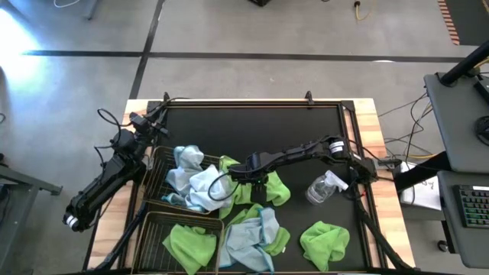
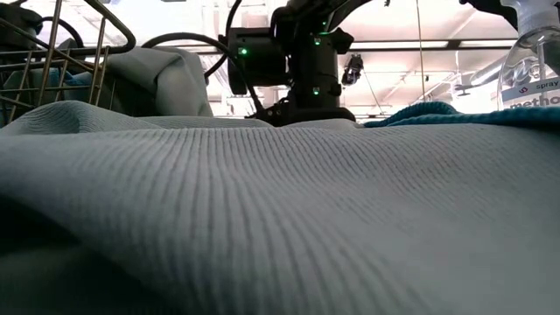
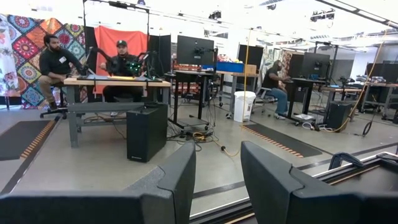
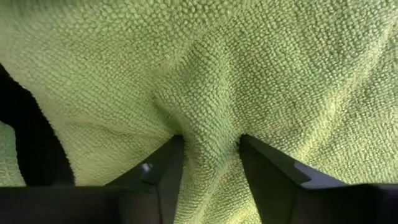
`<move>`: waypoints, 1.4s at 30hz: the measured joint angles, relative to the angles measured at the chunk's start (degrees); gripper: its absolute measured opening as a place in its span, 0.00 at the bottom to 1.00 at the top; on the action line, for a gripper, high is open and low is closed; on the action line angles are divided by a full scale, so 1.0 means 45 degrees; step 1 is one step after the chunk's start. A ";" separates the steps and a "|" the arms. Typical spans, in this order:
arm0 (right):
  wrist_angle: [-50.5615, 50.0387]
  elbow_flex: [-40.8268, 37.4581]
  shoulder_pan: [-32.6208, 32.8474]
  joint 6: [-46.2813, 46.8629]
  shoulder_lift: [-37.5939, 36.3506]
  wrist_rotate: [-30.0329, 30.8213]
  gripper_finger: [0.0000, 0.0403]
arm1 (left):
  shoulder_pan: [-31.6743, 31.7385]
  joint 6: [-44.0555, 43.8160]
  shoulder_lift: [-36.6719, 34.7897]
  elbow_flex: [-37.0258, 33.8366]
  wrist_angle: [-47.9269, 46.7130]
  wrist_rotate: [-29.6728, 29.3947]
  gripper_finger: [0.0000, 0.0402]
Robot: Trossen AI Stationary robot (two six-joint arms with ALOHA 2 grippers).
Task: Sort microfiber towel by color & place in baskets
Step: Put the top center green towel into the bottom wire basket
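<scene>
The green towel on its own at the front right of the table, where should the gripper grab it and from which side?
Judging by the high view, the lone green towel lies crumpled in a mound with nothing touching it. Probably best to come straight down from above and pinch a raised fold near its middle; the spray bottle stands clear of it.

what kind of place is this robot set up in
Probably a robotics lab or workshop. The left wrist view shows people seated at a workbench, desks with monitors and cables across a concrete floor.

the black-topped table (image 1: pixel 252 126) carries two baskets (image 1: pixel 157 172), loose towels (image 1: pixel 325 243) and a spray bottle (image 1: pixel 325 187).
</scene>
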 joint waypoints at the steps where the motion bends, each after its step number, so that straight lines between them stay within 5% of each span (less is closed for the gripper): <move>1: 0.0005 0.0000 0.0000 0.0000 0.0000 0.0017 0.35 | -0.0001 0.0000 0.0000 0.0000 0.0000 -0.0003 0.28; 10: 0.0034 0.0000 -0.0005 -0.0004 0.0000 -0.0032 0.04 | -0.0003 0.0000 -0.0001 0.0000 0.0000 -0.0004 0.28; 23: -0.0583 0.0894 -0.0005 0.0264 -0.0400 -0.0096 0.02 | -0.0005 0.0000 0.0000 0.0000 0.0000 0.0000 0.28; 42: 0.0348 0.7524 0.0402 0.0027 -0.0717 -0.0212 0.02 | -0.0003 0.0000 -0.0002 0.0000 0.0000 0.0000 0.28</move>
